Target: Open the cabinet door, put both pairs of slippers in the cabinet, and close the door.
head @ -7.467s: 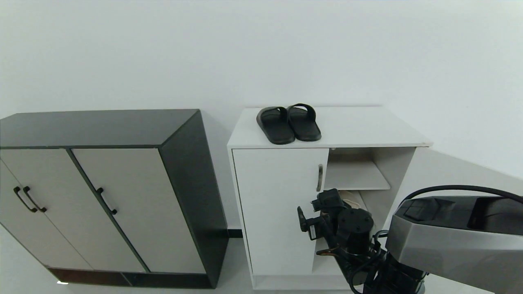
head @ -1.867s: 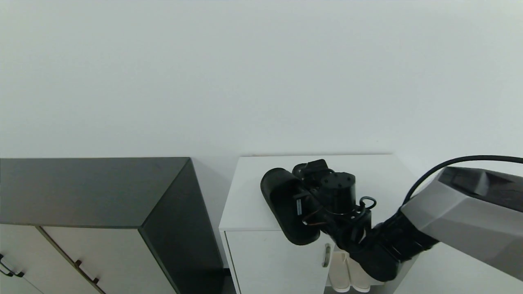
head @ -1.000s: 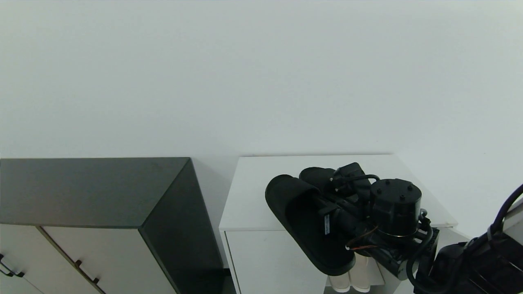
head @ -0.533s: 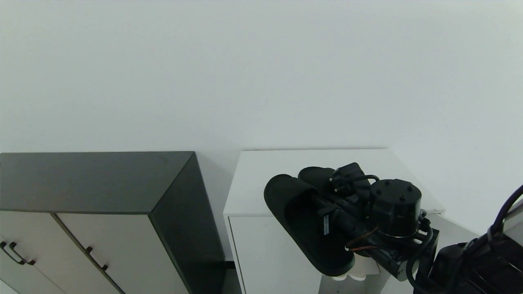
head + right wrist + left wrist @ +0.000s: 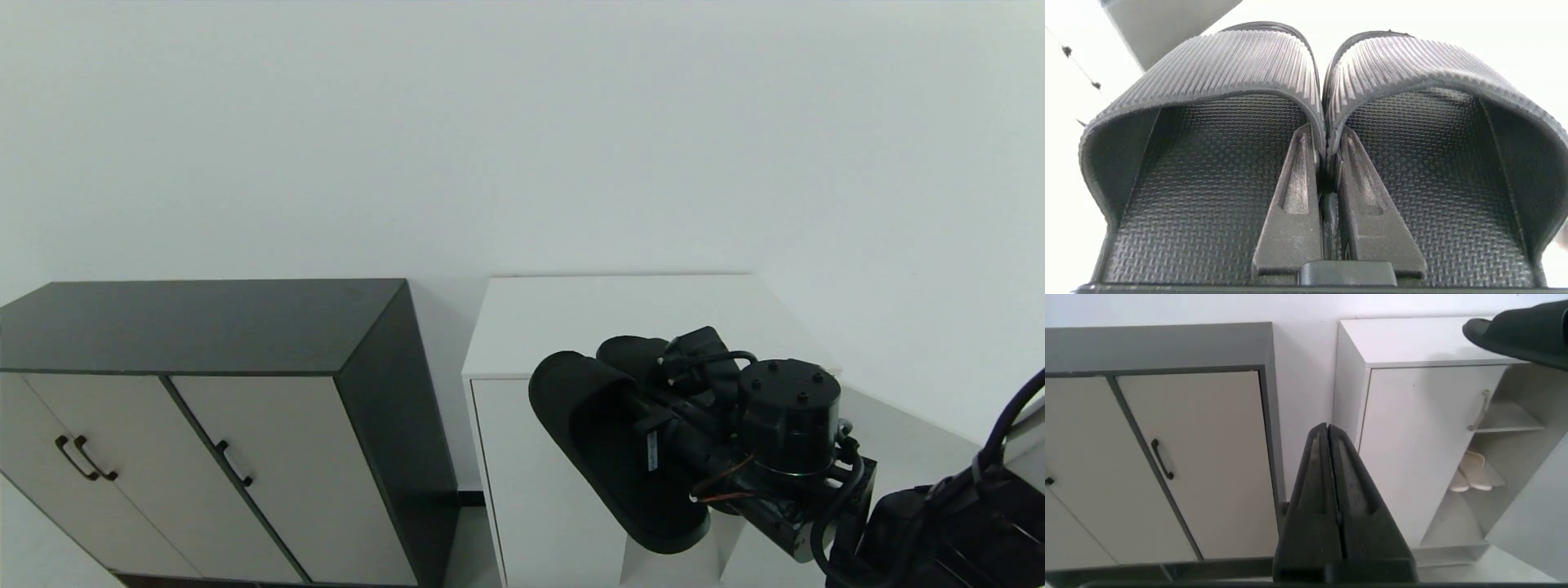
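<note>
The right tool (image 5: 1327,145) is shown clenched on the pair of black slippers (image 5: 600,433). Its two fingers (image 5: 1290,204) are pressed together on the adjoining inner strap edges, one finger inside each slipper, so that both slippers are grasped side by side as a single bundle. The ribbed straps and the textured footbeds are seen at close range in the right wrist view.

In the head view the black slippers are held in the air in front of the white cabinet (image 5: 563,322), clear of its top, and are seen against the upper part of its front. The cabinet's door (image 5: 1417,445) is shown closed, with an upright handle (image 5: 1480,411) at one edge. Beyond that edge an open compartment is seen, divided by a shelf (image 5: 1512,418). A pair of cream slippers (image 5: 1473,472) is seen lying inside this compartment, below that shelf.

The left tool (image 5: 1328,439) is shown with its fingers pressed flat against each other and nothing between them. It is held well back from both cabinets and apart from the slippers.

A dark cabinet (image 5: 204,322) with three pale doors (image 5: 269,474) stands just beside the white cabinet, on the robot's left. Both are set against a plain white wall (image 5: 522,122).
</note>
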Available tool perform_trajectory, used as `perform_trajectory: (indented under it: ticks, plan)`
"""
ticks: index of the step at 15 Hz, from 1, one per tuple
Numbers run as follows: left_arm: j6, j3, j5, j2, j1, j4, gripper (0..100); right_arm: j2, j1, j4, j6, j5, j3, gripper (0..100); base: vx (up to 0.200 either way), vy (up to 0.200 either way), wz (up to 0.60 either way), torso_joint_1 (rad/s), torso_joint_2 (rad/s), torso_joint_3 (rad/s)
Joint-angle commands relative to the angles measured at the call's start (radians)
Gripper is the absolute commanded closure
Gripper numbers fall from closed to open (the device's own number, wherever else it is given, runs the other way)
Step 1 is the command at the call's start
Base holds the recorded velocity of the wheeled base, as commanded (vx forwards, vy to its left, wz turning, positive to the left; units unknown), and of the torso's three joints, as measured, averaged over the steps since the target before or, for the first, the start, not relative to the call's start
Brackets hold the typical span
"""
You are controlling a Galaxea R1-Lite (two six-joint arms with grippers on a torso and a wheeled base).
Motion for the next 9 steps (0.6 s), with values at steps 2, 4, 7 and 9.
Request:
perform_trajectory:
  ticks: [2, 4, 7, 9]
  plan:
    - [0.000, 0.000, 0.001, 0.000, 0.000, 0.000, 100, 0.005, 0.001, -0.002, 0.000, 0.000, 0.000, 100, 0.000, 0.000, 0.00, 0.000, 0.00, 0.000]
    - [0.000, 0.000, 0.001, 0.000, 0.000, 0.000, 100, 0.006, 0.001, -0.002, 0.000, -0.001, 0.002, 100, 0.000, 0.000, 0.00, 0.000, 0.00, 0.000]
    - [0.000, 0.000, 0.001, 0.000, 0.000, 0.000, 100, 0.014, 0.001, -0.009, -0.002, -0.001, 0.003, 100, 0.000, 0.000, 0.00, 0.000, 0.00, 0.000]
    - [0.000, 0.000, 0.001, 0.000, 0.000, 0.000, 100, 0.026, 0.001, -0.041, -0.009, -0.001, 0.005, 100, 0.000, 0.000, 0.00, 0.000, 0.00, 0.000]
